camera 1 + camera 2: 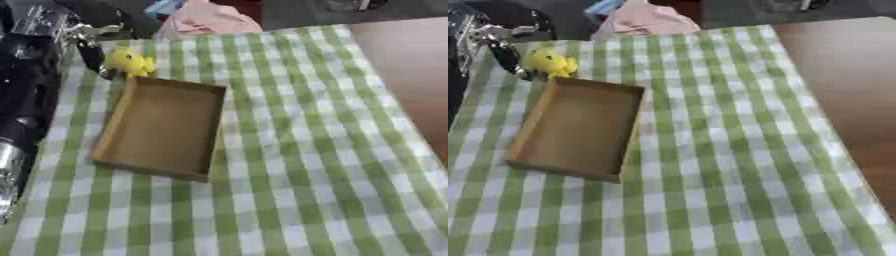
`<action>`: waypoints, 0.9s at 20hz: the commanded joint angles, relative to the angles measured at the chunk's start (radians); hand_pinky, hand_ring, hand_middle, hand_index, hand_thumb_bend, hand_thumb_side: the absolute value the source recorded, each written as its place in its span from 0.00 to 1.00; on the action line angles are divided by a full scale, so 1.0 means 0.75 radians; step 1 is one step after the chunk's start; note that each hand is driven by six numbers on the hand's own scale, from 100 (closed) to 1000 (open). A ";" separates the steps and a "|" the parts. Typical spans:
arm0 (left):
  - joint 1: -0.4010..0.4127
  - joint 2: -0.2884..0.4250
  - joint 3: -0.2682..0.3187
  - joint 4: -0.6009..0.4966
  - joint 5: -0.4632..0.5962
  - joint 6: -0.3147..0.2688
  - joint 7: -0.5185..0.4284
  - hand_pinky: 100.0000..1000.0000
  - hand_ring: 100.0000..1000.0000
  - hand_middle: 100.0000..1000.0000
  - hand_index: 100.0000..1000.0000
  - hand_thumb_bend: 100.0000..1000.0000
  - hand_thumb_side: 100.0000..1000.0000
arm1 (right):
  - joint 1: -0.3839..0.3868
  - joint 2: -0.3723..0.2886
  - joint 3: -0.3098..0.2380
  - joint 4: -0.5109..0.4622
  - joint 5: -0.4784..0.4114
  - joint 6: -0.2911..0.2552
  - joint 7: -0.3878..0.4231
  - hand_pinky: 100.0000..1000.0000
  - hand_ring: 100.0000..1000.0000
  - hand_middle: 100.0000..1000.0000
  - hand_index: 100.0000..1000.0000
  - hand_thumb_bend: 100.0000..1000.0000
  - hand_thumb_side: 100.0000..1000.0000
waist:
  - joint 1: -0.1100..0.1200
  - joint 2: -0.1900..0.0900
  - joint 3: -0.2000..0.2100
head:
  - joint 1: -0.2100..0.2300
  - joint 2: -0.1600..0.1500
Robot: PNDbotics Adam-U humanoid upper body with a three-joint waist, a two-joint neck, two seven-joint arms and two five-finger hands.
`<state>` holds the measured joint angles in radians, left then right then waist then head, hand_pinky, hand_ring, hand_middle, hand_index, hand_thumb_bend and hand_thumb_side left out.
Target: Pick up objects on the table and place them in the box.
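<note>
A small yellow toy (130,62) sits just beyond the far left corner of the box, over the green-and-white checked cloth (297,150). My left hand (88,50), black with silver parts, comes in from the upper left and lies against the toy's left side. How it meets the toy is hidden. The shallow brown cardboard box (116,130) lies open on the cloth at centre left, with nothing inside. My right hand shows in neither view.
My left arm (22,100) fills the left edge beside the box. A pink cloth (210,20) and something blue (162,6) lie past the table's far edge. Bare brown tabletop (411,75) runs along the right of the cloth.
</note>
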<state>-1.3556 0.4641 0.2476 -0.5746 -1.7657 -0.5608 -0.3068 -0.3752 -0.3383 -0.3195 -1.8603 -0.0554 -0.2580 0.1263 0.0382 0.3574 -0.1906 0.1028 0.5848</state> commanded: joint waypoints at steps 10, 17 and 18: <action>-0.028 0.041 0.077 -0.045 0.088 0.073 -0.055 0.54 0.73 0.76 0.77 0.46 0.00 | -0.021 -0.038 -0.007 0.003 -0.008 -0.014 0.007 0.67 0.59 0.50 0.85 0.00 0.62 | -0.003 0.009 -0.017 | 0.010 -0.058; -0.030 0.057 0.079 -0.066 0.054 0.089 -0.084 0.57 0.77 0.84 0.80 0.57 0.00 | -0.025 -0.038 -0.006 0.006 -0.012 -0.019 0.011 0.67 0.59 0.50 0.85 0.00 0.62 | -0.002 0.025 -0.023 | 0.012 -0.071; -0.031 0.058 0.080 -0.066 0.039 0.089 -0.084 0.57 0.77 0.84 0.81 0.58 0.00 | -0.025 -0.039 -0.007 0.007 -0.013 -0.020 0.012 0.67 0.59 0.50 0.85 0.00 0.62 | -0.002 0.026 -0.023 | 0.012 -0.072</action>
<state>-1.3556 0.4744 0.3012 -0.6003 -1.7245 -0.4955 -0.3661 -0.3839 -0.3385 -0.3196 -1.8485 -0.0570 -0.2686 0.1355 0.0410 0.3982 -0.2063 0.1112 0.5434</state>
